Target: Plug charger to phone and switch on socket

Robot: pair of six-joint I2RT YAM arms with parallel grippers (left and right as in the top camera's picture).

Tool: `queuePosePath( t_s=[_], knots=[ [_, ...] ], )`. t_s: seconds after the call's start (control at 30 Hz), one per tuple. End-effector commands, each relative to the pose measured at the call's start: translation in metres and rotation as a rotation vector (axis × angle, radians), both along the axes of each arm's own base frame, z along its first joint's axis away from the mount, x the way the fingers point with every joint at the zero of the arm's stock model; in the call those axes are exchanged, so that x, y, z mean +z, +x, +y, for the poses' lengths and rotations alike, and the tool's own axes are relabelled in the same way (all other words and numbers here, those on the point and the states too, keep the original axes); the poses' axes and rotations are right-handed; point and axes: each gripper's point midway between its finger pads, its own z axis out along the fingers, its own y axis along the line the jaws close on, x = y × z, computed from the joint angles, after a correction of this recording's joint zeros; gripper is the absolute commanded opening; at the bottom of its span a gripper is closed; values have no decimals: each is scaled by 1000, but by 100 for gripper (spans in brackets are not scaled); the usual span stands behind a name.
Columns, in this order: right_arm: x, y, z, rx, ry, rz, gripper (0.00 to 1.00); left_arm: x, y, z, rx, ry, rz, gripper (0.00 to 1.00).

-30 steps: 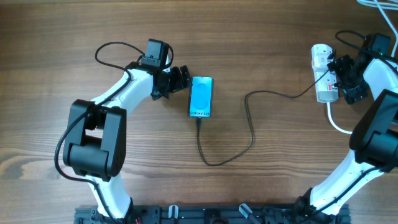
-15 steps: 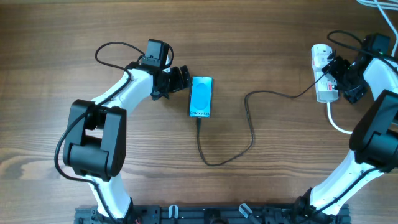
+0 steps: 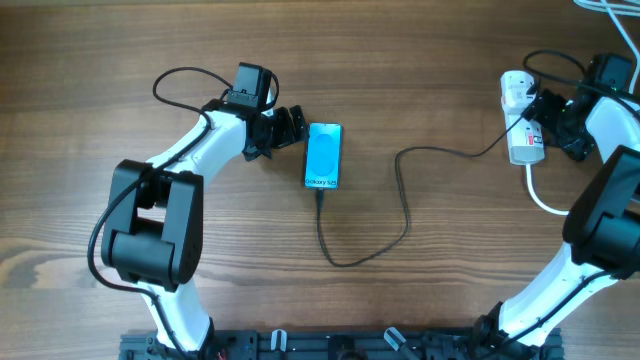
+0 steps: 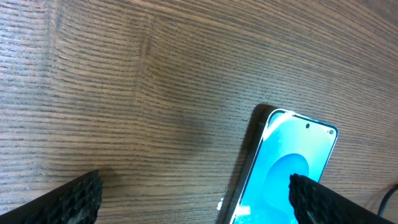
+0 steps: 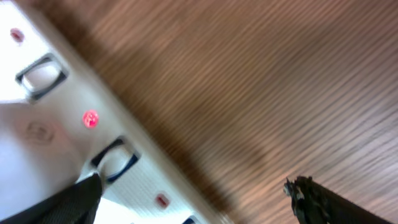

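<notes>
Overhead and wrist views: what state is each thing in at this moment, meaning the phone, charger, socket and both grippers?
phone, lying flat, face up, screen lit turquoise.
socket, a red spot glows on it in the right wrist view, so it is likely switched on.
charger, one end at the phone's bottom edge, apparently plugged in; cable loops across to the socket.
left gripper, open, empty, beside the phone.
right gripper, open, empty, beside the socket.
</notes>
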Motion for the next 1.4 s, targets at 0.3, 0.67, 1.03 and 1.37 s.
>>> queuePosePath(
  t_s=[0.3, 0.67, 1.03, 1.37],
  knots=[
    [4, 42, -3, 18, -47, -148, 100, -6, -1, 1, -3, 6, 11, 100],
    [4, 42, -3, 19, -48, -148, 100, -6, 0, 4, 6, 6, 11, 100],
    [4, 42, -3, 18, -47, -148, 100, 16, -4, -16, -41, -6, -35, 100],
    [4, 42, -3, 18, -47, -148, 100, 133, -3, -29, -68, -86, -298, 100]
  ],
)
